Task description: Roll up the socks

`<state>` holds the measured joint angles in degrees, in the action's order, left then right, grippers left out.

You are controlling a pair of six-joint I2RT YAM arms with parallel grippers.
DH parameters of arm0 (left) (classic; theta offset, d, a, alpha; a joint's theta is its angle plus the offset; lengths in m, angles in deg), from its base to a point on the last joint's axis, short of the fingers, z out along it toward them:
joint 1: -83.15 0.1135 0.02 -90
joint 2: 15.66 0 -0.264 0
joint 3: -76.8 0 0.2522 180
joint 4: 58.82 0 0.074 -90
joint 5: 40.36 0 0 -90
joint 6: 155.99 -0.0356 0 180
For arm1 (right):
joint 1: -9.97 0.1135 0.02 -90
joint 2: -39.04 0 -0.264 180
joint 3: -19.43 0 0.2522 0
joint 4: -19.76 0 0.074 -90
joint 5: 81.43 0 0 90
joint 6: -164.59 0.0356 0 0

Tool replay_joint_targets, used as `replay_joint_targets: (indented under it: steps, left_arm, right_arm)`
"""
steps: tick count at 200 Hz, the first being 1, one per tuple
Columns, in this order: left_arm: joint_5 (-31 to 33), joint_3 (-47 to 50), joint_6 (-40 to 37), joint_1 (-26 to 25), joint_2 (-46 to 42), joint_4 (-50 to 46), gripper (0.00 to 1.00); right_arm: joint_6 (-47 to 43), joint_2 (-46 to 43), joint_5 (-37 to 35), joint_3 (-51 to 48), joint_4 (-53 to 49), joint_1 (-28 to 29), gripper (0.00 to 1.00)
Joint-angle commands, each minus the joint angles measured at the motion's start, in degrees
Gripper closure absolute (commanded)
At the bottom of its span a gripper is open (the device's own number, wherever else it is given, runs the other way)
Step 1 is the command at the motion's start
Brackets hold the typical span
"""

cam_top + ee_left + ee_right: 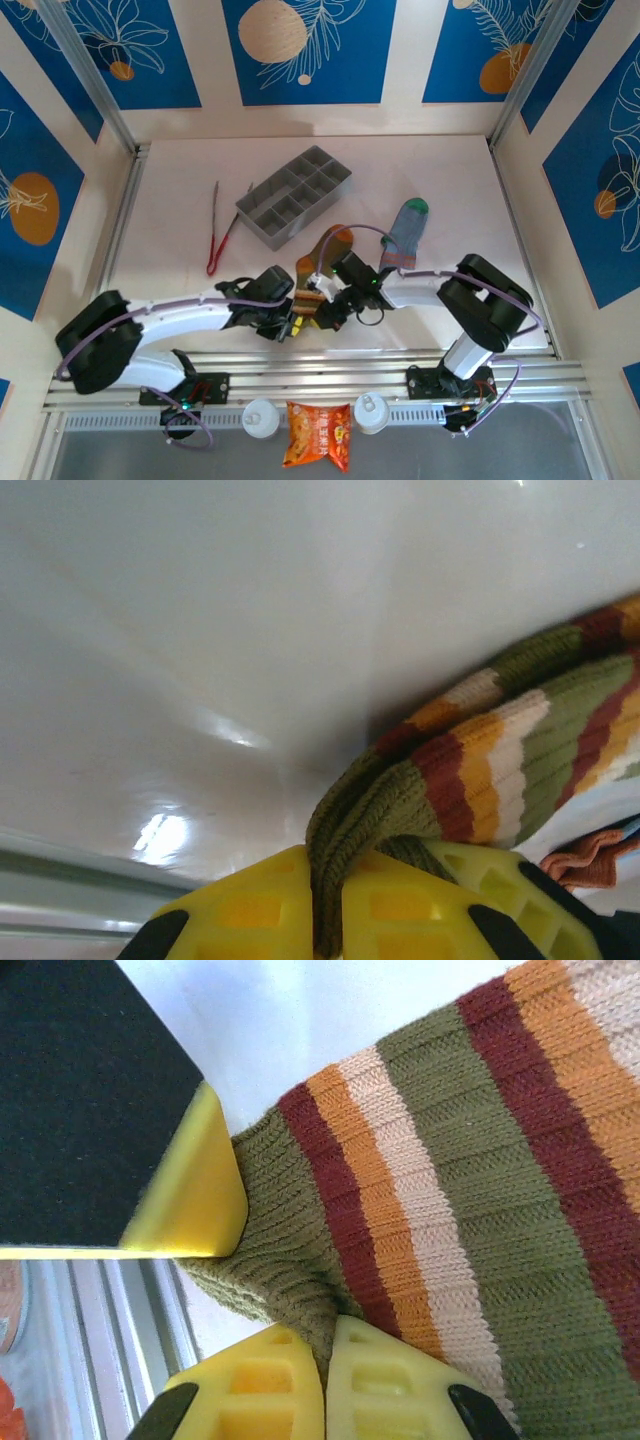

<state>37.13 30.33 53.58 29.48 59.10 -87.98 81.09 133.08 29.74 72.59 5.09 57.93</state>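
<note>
The left gripper is clamping a fold in the cuff of the olive sock, with its jaws nearly closed on the knit. The right gripper is pinching the same cuff edge, also narrow. In the top view, this sock is lying at centre frame on the table, below the tray. The grey-blue sock is lying to its right.

White table bears tray; tongs; olive sock; grey sock.
</note>
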Motion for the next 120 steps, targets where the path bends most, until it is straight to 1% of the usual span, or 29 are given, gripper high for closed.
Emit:
replay_joint_targets:
  steps: [1, 19, 40, 72, 89, 120]
  left_arm:
    - [1.88, 3.26, 12.43, -1.54, -2.70, -6.00, 0.88]
    - [2.14, 3.08, 13.38, -1.55, -0.48, -2.89, 0.88]
    - [1.60, 2.16, 14.65, -1.57, 4.08, 1.21, 0.88]
    - [2.87, 0.23, 16.17, -1.48, 6.47, 1.05, 0.89]
    - [3.93, -1.24, 16.30, -1.35, 6.11, -2.15, 0.92]
    - [4.23, -2.72, 16.50, -1.31, 5.51, -6.20, 0.95]
  right_arm:
    - [-6.78, 2.05, 1.16, 2.99, -7.27, 0.07, 1.00]
    - [-6.23, 1.93, 1.99, 3.02, -7.45, 0.15, 1.00]
    - [-3.26, 0.75, 2.73, 1.96, -6.67, 0.29, 1.00]
    - [1.27, -1.71, 3.70, -0.82, -4.52, 0.03, 1.00]
    - [1.99, -3.03, 3.57, -2.03, -4.05, 0.02, 0.91]
    - [1.93, -9.17, -0.58, -6.40, -0.55, 1.05, 0.67]
